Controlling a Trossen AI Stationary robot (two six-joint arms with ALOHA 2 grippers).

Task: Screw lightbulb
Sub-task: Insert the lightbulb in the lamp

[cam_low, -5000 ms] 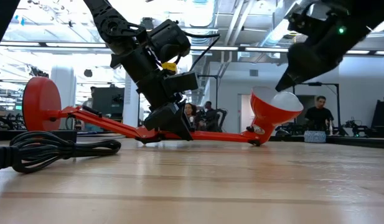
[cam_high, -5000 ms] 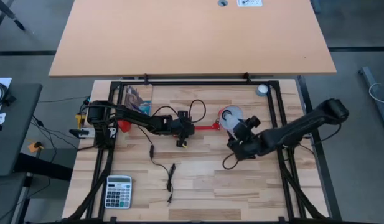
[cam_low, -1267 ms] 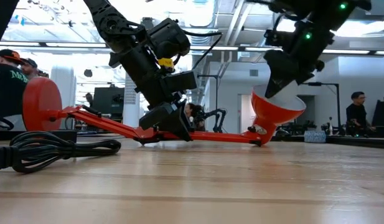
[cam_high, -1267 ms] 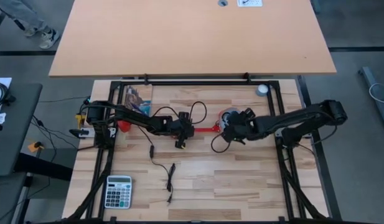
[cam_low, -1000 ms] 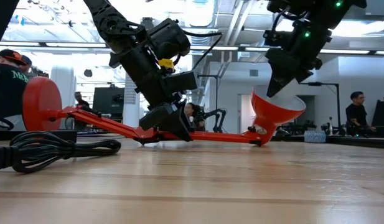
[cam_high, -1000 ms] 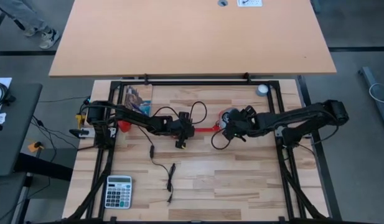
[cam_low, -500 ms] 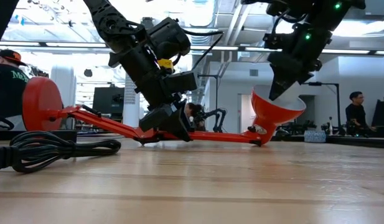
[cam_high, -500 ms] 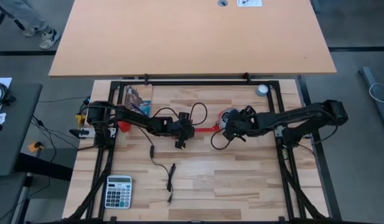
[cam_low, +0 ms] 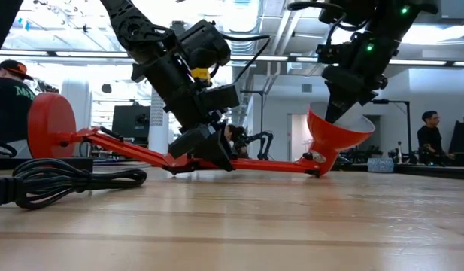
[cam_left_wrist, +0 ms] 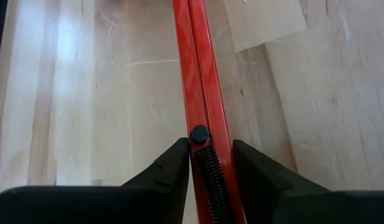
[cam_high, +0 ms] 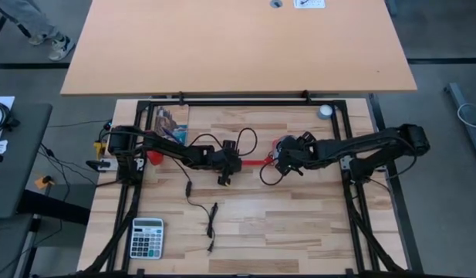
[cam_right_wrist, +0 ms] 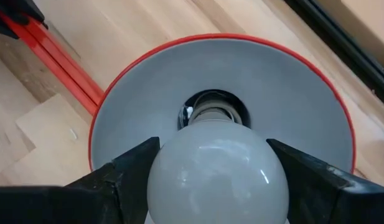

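Step in hand: we judge the bulb is being seated in the socket, with the turning not yet finished.

Right gripper (cam_right_wrist: 210,171): clenched on the lightbulb (cam_right_wrist: 213,171), one dark finger on each side of the glass. In the high view it sits over the lamp's head, near the middle of the table (cam_high: 299,224).

Lightbulb: inside the red lamp shade (cam_right_wrist: 285,87), its neck pointing into the dark socket ring at the bottom of the shade. The metal base shows just at the socket's mouth (how many threads have caught we cannot tell).

Left gripper (cam_left_wrist: 210,158): closed around the lamp arm (cam_left_wrist: 201,81), the fingers pressing both sides of the red bar next to its spring, pinning the lamp flat on the wood.

What has changed: five seconds ago the right gripper was above and to the right of the shade and the bulb sat white and plain at the shade's rim in the low view. By a second ago the arm had swung over the shade, and now the gripper dips into the cone from above, with the shade tipped slightly further than half a second ago.

What that means: we take it that the approach is over and the bulb has met the socket; what remains is rotation.

Risk: if the bulb goes in crooked, the threads may bind, and the shade could rock under the twist.

Bystanders: people (cam_low: 429,139) stand in the room beyond.
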